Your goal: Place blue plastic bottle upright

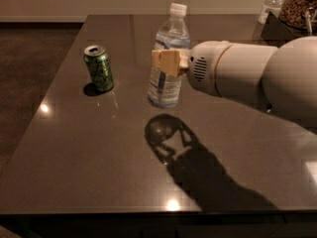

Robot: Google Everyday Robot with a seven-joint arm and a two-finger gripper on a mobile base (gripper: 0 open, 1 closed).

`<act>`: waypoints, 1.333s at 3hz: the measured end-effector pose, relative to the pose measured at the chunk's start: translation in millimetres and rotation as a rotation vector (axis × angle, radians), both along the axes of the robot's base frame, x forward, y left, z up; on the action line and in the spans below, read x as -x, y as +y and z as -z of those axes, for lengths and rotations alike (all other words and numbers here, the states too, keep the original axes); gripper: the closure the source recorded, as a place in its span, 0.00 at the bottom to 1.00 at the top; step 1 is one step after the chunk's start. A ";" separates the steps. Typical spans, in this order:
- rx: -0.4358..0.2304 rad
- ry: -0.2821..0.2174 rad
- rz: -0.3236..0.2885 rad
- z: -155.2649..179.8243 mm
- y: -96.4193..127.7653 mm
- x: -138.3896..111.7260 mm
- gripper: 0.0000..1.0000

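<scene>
The blue plastic bottle (pixel 164 89), clear with a white cap and a pale blue-and-white label, is held nearly upright over the middle of the dark table (pixel 99 157), its base well above the surface. My gripper (pixel 166 63) reaches in from the right at the end of the large white arm (pixel 237 73). It is closed around the bottle's middle. One tan finger (pixel 165 62) shows in front of the bottle; the other is hidden behind it.
A green can (pixel 99 68) stands upright to the left of the bottle. A dark bin with brown contents (pixel 292 9) and a clear container (pixel 272 4) sit at the back right. The arm's shadow (pixel 193 167) lies on the table's front half.
</scene>
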State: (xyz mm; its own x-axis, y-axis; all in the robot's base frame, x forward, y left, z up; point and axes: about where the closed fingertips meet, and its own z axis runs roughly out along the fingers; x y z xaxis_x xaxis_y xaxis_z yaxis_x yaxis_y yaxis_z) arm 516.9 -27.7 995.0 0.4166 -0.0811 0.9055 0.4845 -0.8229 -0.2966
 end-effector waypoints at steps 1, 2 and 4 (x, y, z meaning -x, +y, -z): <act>0.108 -0.110 -0.107 5.2 -2.5 4.1 1.00; 0.209 -0.194 -0.169 13.7 -11.1 13.2 1.00; 0.195 -0.278 -0.174 31.5 -40.7 31.3 1.00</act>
